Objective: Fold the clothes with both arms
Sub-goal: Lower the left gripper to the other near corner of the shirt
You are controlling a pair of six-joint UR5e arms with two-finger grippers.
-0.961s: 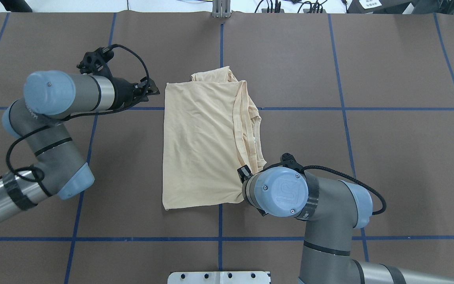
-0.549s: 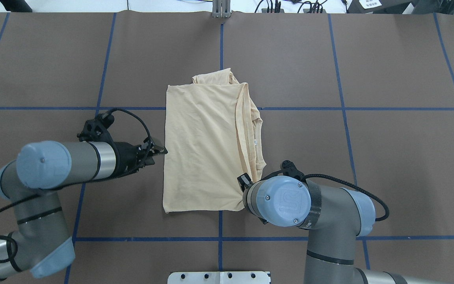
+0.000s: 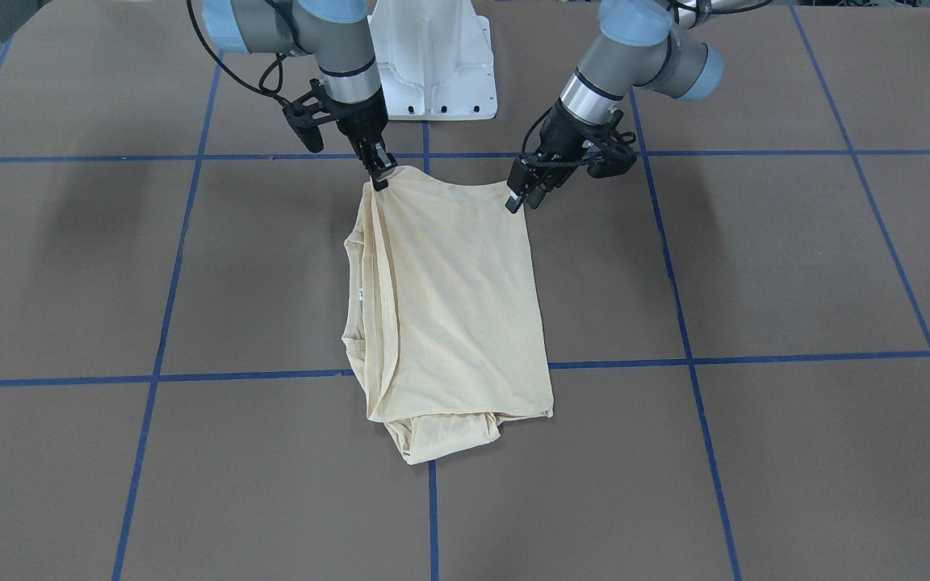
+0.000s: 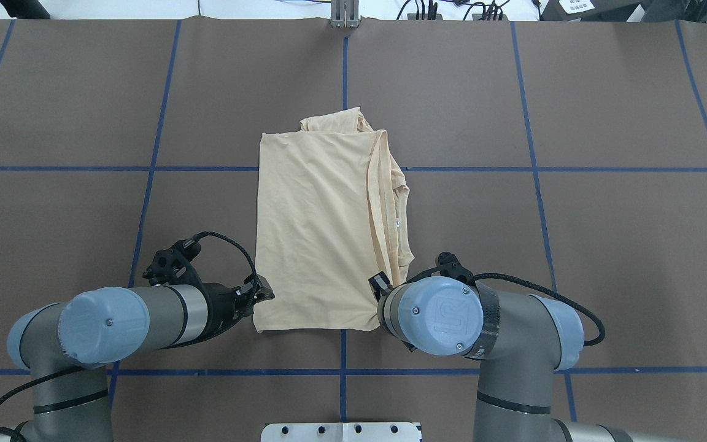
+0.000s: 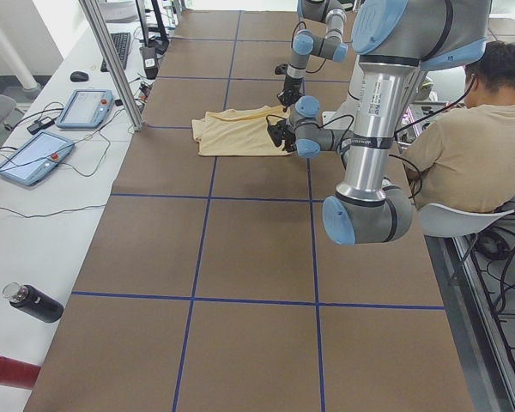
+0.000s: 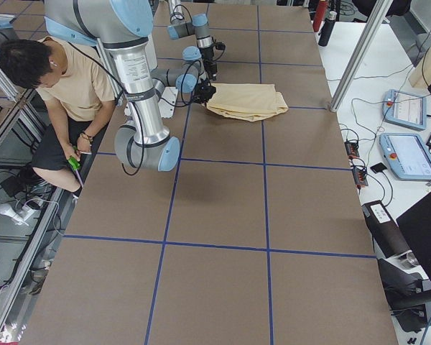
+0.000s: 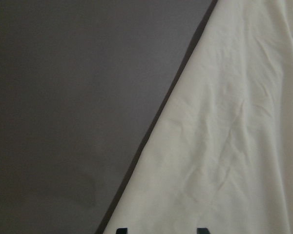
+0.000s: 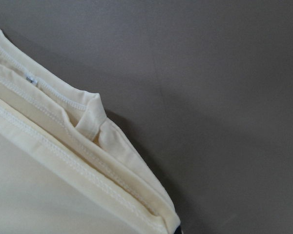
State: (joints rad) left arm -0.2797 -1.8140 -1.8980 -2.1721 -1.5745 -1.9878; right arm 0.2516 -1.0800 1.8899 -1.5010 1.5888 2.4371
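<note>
T-shirt (image 3: 457, 298): pale cream-yellow, folded to a long panel, lying flat at the middle of the brown counter (image 3: 756, 266) and across a blue tape line (image 3: 675, 363).

Front-facing view: the right hand (image 3: 382, 173) is pinched closed on the shirt corner nearest the robot, and that corner is drawn up to its tips. The left hand (image 3: 517, 198) sits at the other near corner with its jaws apart, holding nothing. A white pedestal (image 3: 437, 64) stands between the arms. Bunched fabric (image 3: 433, 440) sticks out at the shirt's far end.

Overhead view: the right hand is mostly hidden beneath its wrist's blue cap (image 4: 445, 307), which bears an embossed logo. A small white neck label (image 4: 397, 222) sits at the shirt's right edge, its writing too small to read. A metal plate (image 4: 341, 431) lies at the near edge.

Exterior left view: a seated person (image 5: 463, 146) is behind the arms. Two tablet-like pendants (image 5: 86, 107), a dark bottle (image 5: 34, 302) and a red cylinder (image 5: 9, 371) lie on the white side counter (image 5: 9, 249).

Exterior right view: the same person is beside the robot, and two pendants lie on the far side.

Left wrist view: two fingertips (image 7: 119, 230) stand apart at the bottom edge, above creased fabric by the shirt's side edge.

Right wrist view: stacked stitched hems (image 8: 63, 146) run toward a dark fingertip (image 8: 178, 229).
</note>
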